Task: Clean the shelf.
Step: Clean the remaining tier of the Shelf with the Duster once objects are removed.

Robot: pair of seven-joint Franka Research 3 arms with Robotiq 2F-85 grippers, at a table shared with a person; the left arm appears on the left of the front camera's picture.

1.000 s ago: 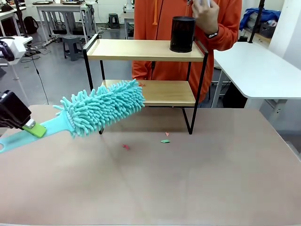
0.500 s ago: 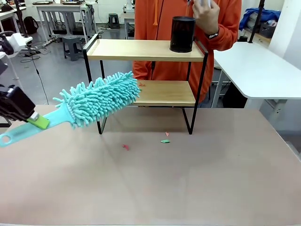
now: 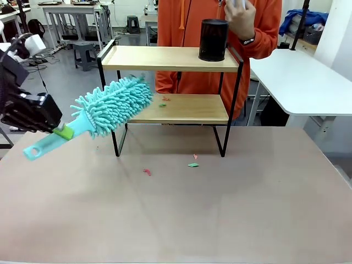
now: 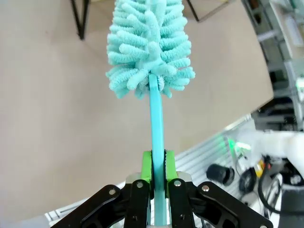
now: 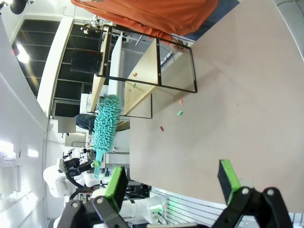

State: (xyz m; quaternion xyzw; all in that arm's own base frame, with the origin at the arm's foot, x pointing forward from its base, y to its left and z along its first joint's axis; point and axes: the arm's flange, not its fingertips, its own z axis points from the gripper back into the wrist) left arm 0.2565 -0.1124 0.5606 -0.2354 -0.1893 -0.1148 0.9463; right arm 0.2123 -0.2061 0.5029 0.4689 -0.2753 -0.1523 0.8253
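Gripping a teal duster by its thin handle with the left pincer, green pads shut tight on it, out to the left of the shelf and about level with its lower board. Fluffy head tilted up and rightward across the shelf's front-left leg; hard to tell whether touching the wood. Left arm cut off at the picture edge. Right pincer spread wide, gripping nothing, above the worktop well in front of the shelf. On the shelf's top board, toward its right end, a black cup; behind the shelf, a person in orange with one hand raised. Small scraps on the lower board, more bits on the worktop just in front of the shelf.
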